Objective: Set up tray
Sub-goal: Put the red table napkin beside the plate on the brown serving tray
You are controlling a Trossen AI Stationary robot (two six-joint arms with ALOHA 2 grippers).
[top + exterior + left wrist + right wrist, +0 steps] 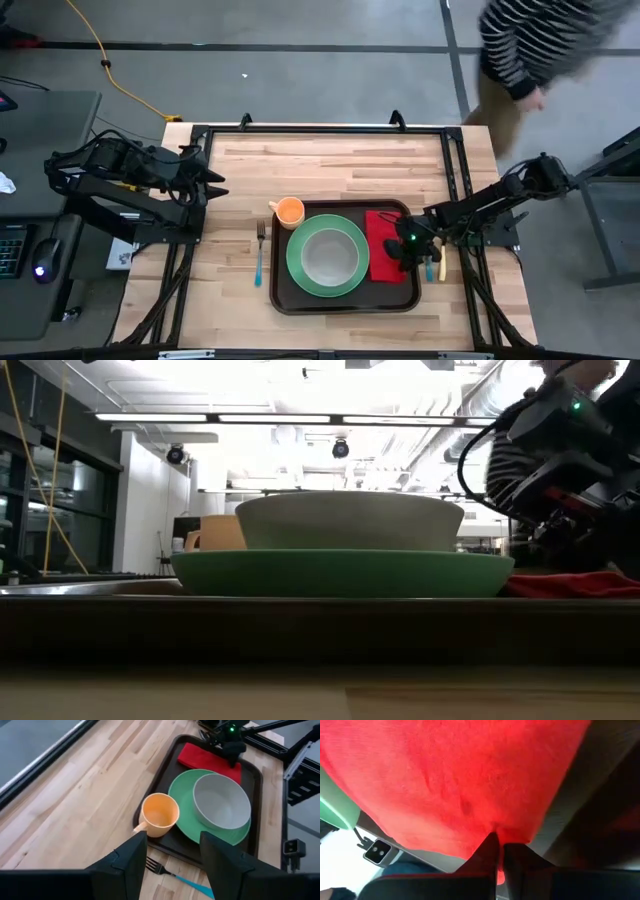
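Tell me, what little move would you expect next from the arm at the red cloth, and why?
Probably open and lift away. The right gripper is pinched shut on the red napkin, which already lies in the tray beside the green plate.

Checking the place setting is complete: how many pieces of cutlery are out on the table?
3. A blue-handled metal fork lies on the wood left of the dark brown plastic tray. A blue-handled utensil and a yellow-handled one lie right of it, partly hidden by the right end effector; more could be hidden there.
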